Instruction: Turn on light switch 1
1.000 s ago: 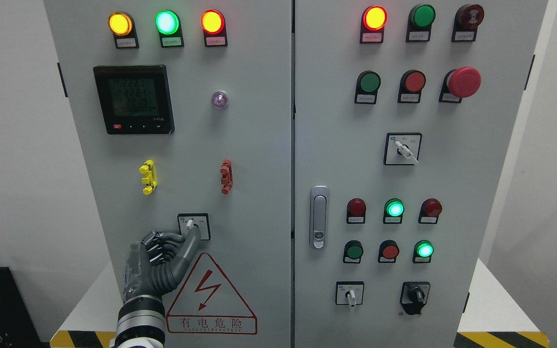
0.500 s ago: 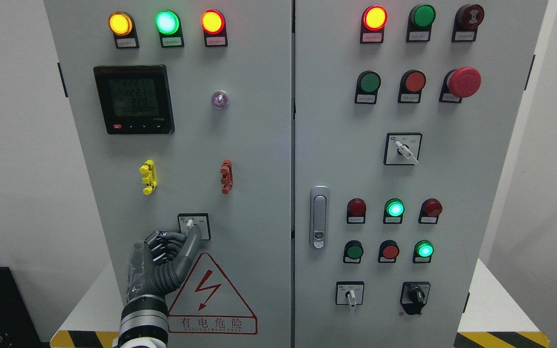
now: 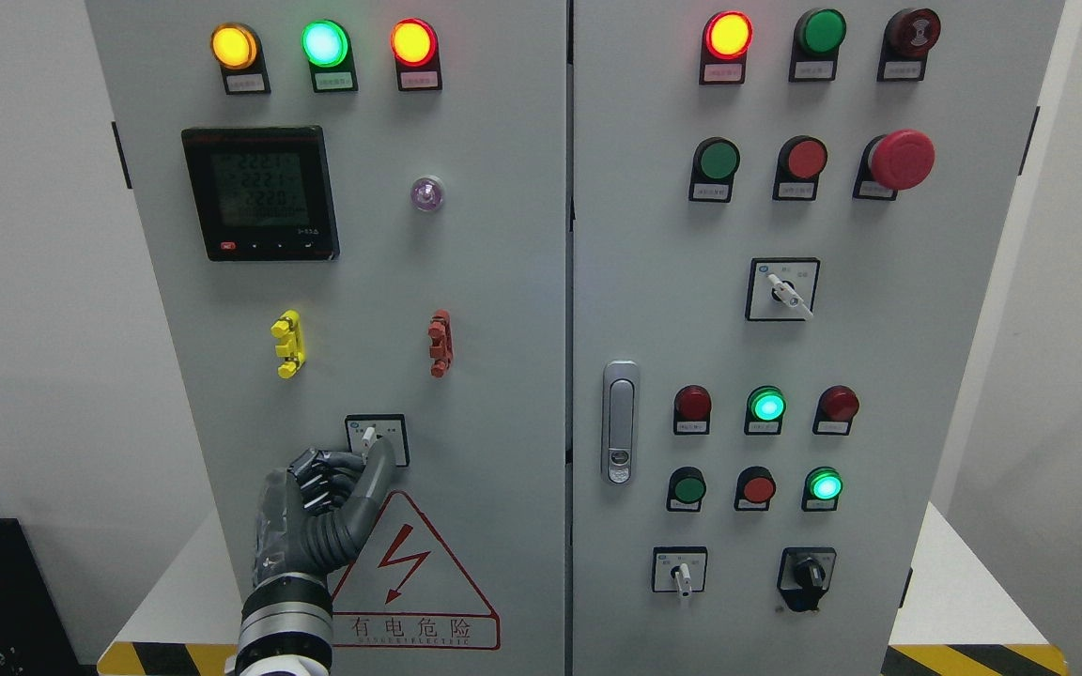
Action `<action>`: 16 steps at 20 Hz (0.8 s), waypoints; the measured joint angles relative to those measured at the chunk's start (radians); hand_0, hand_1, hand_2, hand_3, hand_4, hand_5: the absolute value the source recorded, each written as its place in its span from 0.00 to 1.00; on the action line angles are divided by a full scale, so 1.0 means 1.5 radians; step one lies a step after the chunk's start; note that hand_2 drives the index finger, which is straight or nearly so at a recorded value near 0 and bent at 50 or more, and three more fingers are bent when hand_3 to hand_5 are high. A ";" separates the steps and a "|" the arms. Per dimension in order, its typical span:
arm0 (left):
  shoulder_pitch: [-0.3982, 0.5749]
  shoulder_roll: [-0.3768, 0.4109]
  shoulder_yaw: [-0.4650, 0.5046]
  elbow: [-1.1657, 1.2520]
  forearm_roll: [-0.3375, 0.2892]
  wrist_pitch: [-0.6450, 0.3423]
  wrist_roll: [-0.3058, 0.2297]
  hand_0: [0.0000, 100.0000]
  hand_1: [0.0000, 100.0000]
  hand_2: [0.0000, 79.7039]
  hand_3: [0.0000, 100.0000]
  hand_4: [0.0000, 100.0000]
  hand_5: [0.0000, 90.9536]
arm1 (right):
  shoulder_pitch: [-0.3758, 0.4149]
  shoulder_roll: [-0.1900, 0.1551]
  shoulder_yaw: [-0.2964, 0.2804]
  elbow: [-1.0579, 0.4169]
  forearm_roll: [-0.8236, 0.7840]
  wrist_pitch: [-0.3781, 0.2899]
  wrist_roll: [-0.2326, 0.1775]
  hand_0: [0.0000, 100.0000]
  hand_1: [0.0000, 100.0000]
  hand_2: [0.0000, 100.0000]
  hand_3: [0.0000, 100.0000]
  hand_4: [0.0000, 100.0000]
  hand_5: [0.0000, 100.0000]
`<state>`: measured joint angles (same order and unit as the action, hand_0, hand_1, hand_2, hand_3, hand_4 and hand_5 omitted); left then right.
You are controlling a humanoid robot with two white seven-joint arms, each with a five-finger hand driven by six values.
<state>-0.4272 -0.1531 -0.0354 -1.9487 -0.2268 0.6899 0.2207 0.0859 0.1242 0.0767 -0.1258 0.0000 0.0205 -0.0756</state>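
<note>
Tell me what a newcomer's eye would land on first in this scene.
The row of lit lamps across the top of the left cabinet door, amber, green and red, pulls the eye first, along with the big red mushroom button at the upper right. Next comes the left hand at the lower left, one finger stretched up to the small rotary switch just above the red lightning warning triangle.

A single head-mounted camera faces an electrical control cabinet square-on and close, its two doors filling most of the view from the top edge down. The lens sits about level with the cabinet's mid-height, tilted downward. White wall shows at 9 and 3 o'clock, and hazard-striped floor edging at 5 and 7 o'clock.
</note>
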 measured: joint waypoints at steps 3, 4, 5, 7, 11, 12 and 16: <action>0.000 0.000 -0.002 0.001 0.000 0.000 0.001 0.44 0.62 0.75 0.86 0.90 0.78 | 0.000 0.000 0.000 0.000 0.000 0.000 0.000 0.00 0.00 0.00 0.00 0.00 0.00; 0.000 0.000 -0.003 0.001 0.001 0.000 0.001 0.45 0.62 0.75 0.86 0.90 0.78 | 0.000 0.000 0.000 0.000 0.000 0.000 0.000 0.00 0.00 0.00 0.00 0.00 0.00; -0.001 0.000 -0.003 0.002 0.001 0.000 0.001 0.46 0.62 0.75 0.86 0.90 0.78 | 0.000 0.000 0.000 0.000 0.000 0.000 0.000 0.00 0.00 0.00 0.00 0.00 0.00; -0.001 0.000 -0.004 0.002 0.001 0.000 0.001 0.49 0.62 0.75 0.86 0.90 0.78 | 0.000 0.000 0.000 0.000 0.000 0.000 0.000 0.00 0.00 0.00 0.00 0.00 0.00; -0.001 -0.001 -0.007 0.004 0.002 0.001 -0.013 0.52 0.61 0.75 0.86 0.90 0.78 | 0.000 0.000 0.000 0.000 0.000 0.000 0.000 0.00 0.00 0.00 0.00 0.00 0.00; -0.001 -0.001 -0.007 0.004 0.002 0.001 -0.015 0.53 0.61 0.75 0.86 0.90 0.78 | 0.000 0.000 0.000 0.001 0.000 0.000 0.000 0.00 0.00 0.00 0.00 0.00 0.00; -0.001 -0.001 -0.008 0.004 0.003 0.001 -0.011 0.55 0.60 0.75 0.86 0.90 0.78 | 0.000 0.000 0.000 0.000 0.000 0.000 0.000 0.00 0.00 0.00 0.00 0.00 0.00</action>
<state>-0.4292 -0.1548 -0.0481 -1.9422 -0.2227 0.6911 0.2046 0.0859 0.1242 0.0767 -0.1254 0.0000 0.0204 -0.0756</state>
